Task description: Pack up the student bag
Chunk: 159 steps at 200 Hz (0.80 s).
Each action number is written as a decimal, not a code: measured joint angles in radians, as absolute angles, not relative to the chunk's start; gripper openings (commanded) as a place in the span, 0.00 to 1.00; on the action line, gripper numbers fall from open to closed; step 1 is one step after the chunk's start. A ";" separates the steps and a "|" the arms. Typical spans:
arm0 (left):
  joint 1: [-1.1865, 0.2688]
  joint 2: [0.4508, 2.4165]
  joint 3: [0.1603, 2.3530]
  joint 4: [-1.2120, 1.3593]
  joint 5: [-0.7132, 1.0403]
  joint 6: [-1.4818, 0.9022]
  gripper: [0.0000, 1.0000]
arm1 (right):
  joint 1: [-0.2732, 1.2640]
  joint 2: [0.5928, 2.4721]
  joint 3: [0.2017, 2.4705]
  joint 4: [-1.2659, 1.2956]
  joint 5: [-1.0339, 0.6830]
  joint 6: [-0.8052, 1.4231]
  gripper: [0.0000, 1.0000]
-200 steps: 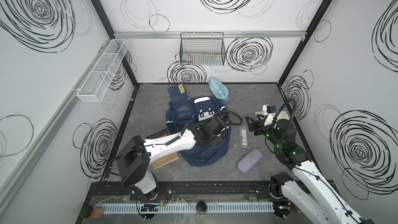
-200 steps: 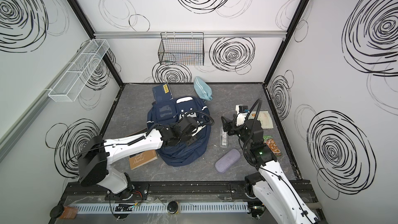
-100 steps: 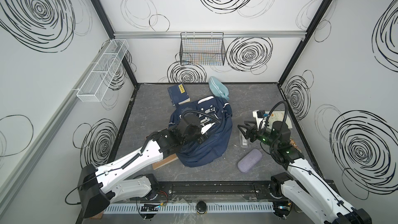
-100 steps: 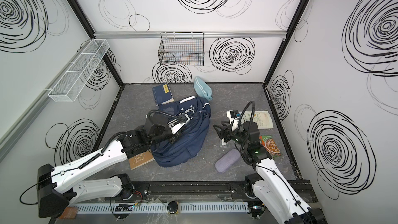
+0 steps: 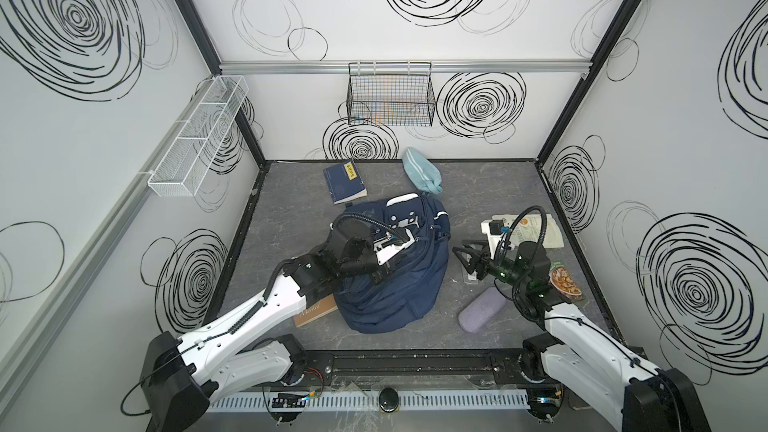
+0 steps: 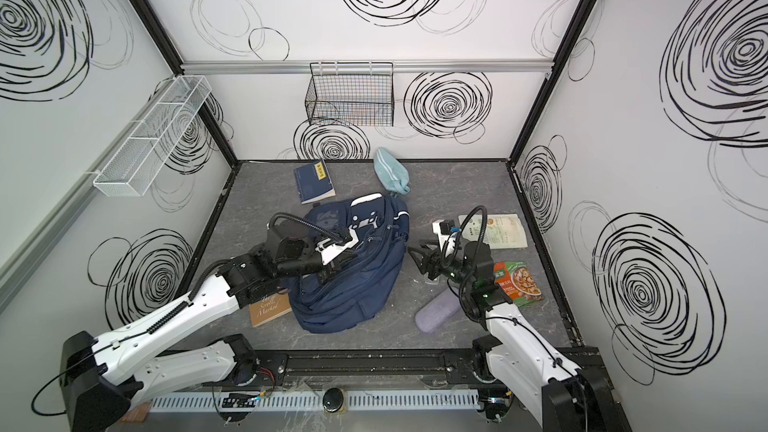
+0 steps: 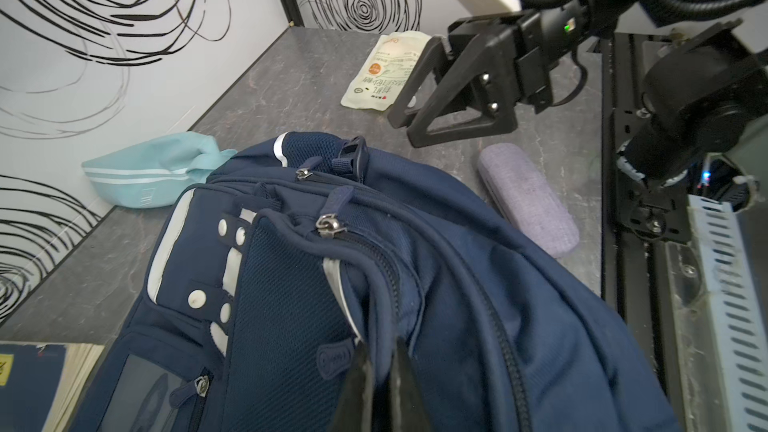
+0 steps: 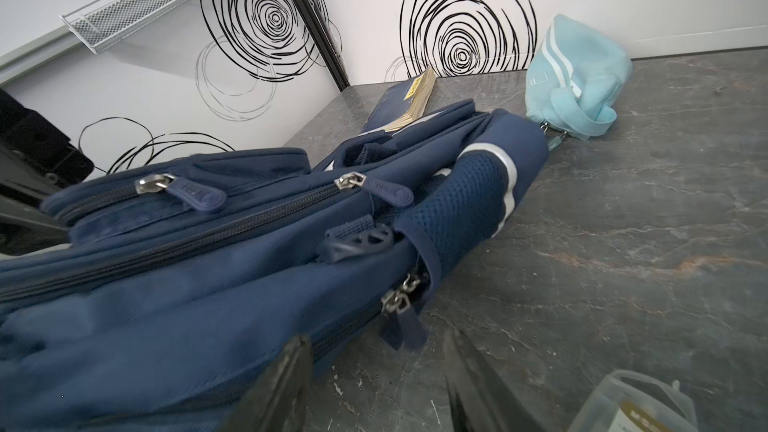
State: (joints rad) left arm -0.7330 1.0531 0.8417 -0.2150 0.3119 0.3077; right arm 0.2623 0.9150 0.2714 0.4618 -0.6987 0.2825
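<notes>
The student bag [image 5: 395,292], navy with silver stripes and a white patch, lies crumpled mid-floor in both top views [image 6: 353,284]. My left gripper [image 7: 380,353] is shut on a fold of its fabric beside a zipper line; from above it shows at the bag's left part [image 5: 380,278]. My right gripper [image 8: 374,336] stands open just off the bag's right side [image 5: 461,259], low over the floor. Two metal zipper sliders [image 8: 399,301] with a fabric pull sit right in front of its jaws. Nothing is between its fingers. The left wrist view also shows the right gripper [image 7: 405,128].
A dark blue book [image 5: 344,182] and a light blue pouch [image 5: 422,170] lie behind the bag. A purple case [image 5: 482,314], a white food packet [image 5: 536,230] and a snack packet [image 5: 565,280] lie by the right arm. A brown book [image 5: 314,312] lies under the left arm.
The left gripper has dragged the bag off the dark blue book, toward the front, and it now lies turned and bunched. The right gripper has dropped toward the bag's side, its jaws narrowing.
</notes>
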 measured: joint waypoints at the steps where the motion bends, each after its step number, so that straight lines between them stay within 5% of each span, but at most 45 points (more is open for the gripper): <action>1: -0.732 1.053 0.841 -0.215 0.314 0.308 0.00 | 0.262 0.918 0.271 0.463 -0.699 0.281 0.54; 63: -0.657 1.053 0.840 -0.176 0.450 0.307 0.00 | 0.270 1.128 0.286 0.501 -0.805 0.184 0.52; 103: -0.646 1.056 0.840 -0.176 0.522 0.308 0.00 | 0.278 1.165 0.286 0.559 -0.804 0.150 0.62; 159: -0.636 1.056 0.840 -0.172 0.585 0.314 0.00 | 0.270 1.244 0.312 0.630 -0.789 0.100 0.63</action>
State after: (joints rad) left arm -0.6365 1.0557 0.8398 -0.1719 0.5854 0.3141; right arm 0.2703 1.2438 0.3122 0.6300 -0.7891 0.0998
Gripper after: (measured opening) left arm 0.082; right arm 0.631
